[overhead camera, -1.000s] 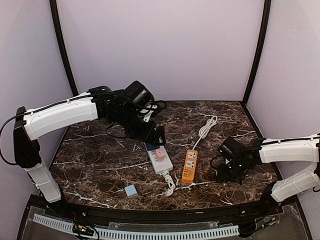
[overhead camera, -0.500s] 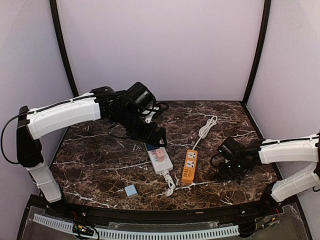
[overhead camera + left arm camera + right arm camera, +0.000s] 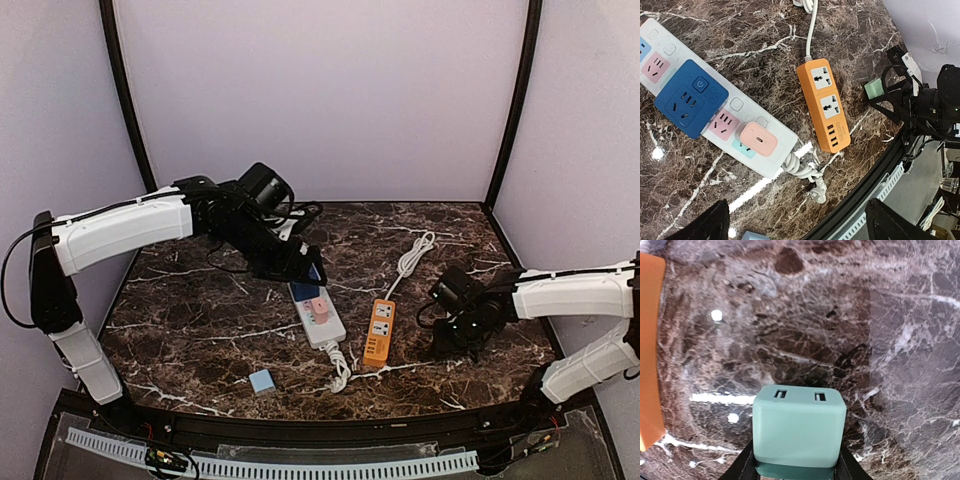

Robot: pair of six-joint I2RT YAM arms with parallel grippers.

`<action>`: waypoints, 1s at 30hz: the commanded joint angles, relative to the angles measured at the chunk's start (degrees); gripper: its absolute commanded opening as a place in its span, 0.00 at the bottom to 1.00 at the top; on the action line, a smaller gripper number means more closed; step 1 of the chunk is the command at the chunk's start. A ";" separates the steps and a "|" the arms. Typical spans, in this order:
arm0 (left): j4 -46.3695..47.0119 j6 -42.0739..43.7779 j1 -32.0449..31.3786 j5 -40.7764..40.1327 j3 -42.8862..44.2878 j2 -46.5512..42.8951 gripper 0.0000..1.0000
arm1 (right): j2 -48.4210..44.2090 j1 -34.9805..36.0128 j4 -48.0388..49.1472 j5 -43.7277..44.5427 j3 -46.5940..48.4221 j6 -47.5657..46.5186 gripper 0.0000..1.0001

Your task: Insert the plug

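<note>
My right gripper (image 3: 797, 462) is shut on the mint-green plug (image 3: 799, 427), a small cube with two slots on its front face, held just above the marble. The same plug (image 3: 873, 89) shows in the left wrist view, right of the orange power strip (image 3: 824, 103). From above, the right gripper (image 3: 450, 335) sits right of the orange strip (image 3: 379, 330). The left gripper (image 3: 305, 272) hangs open over the far end of the white power strip (image 3: 318, 315), its jaws wide and holding nothing.
The white strip (image 3: 735, 112) carries a blue adapter (image 3: 690, 98) and a pink charger (image 3: 759, 138). Its coiled cord (image 3: 340, 368) lies at its near end. A light blue cube (image 3: 262, 381) rests near the front edge. The orange strip's white cable (image 3: 412, 255) runs to the back.
The left arm has barely moved, still over the far end of the white strip. The right gripper has shifted slightly toward the orange strip.
</note>
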 commanded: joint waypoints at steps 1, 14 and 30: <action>5.69 -1.51 2.72 6.46 -4.09 -4.49 0.95 | -0.79 0.49 -3.90 1.29 4.77 0.00 0.17; 12.39 -5.27 5.13 16.13 -2.67 -2.28 0.94 | -4.38 0.49 -13.39 3.03 19.39 -6.29 0.13; 18.55 -16.60 5.16 23.75 -2.72 -1.92 0.88 | -5.04 0.49 -17.19 -2.10 32.21 -19.34 0.11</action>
